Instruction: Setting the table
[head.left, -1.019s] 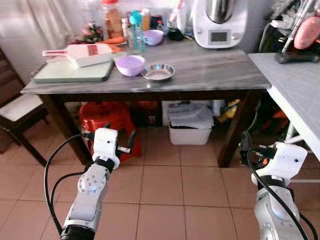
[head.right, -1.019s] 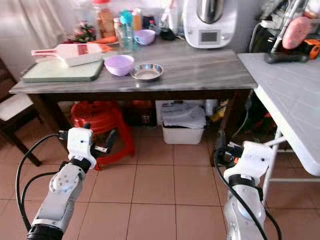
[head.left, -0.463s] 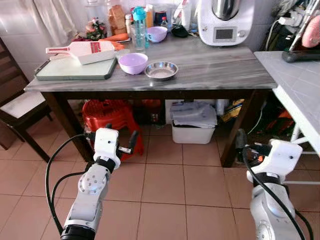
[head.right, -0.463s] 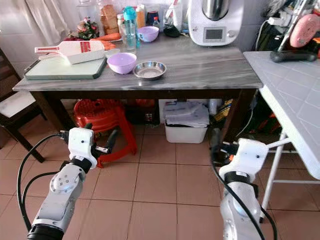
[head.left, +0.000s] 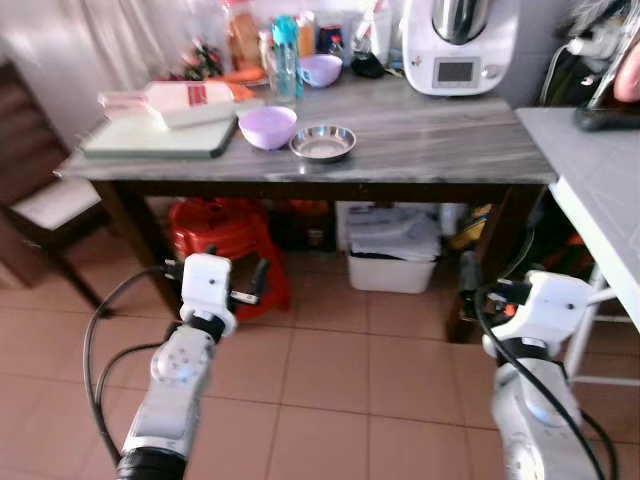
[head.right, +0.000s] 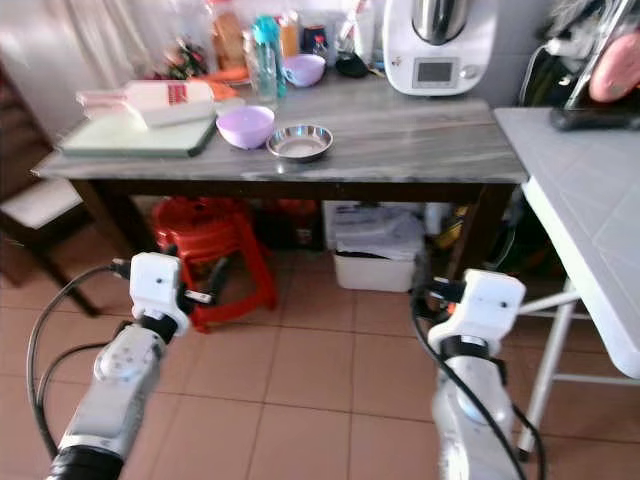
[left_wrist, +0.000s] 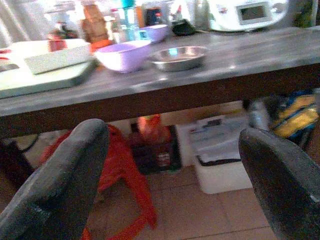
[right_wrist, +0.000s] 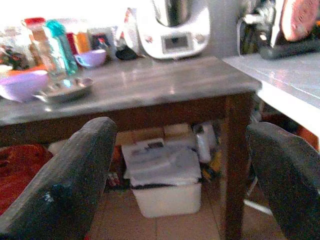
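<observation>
Head views: a lilac plastic bowl sits just beside a round steel dish on the grey marble table. Wrist views: the left gripper and right gripper are spread, empty, a little above table height.

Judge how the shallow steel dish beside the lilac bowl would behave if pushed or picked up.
The steel dish looks thin and shallow, so it is probably light and stiff. Its shiny metal on the smooth grey table suggests it would slide rather than tip when pushed. The low rim likely gives little to pinch. It sits close to the lilac bowl, which a push leftward might nudge.
</observation>
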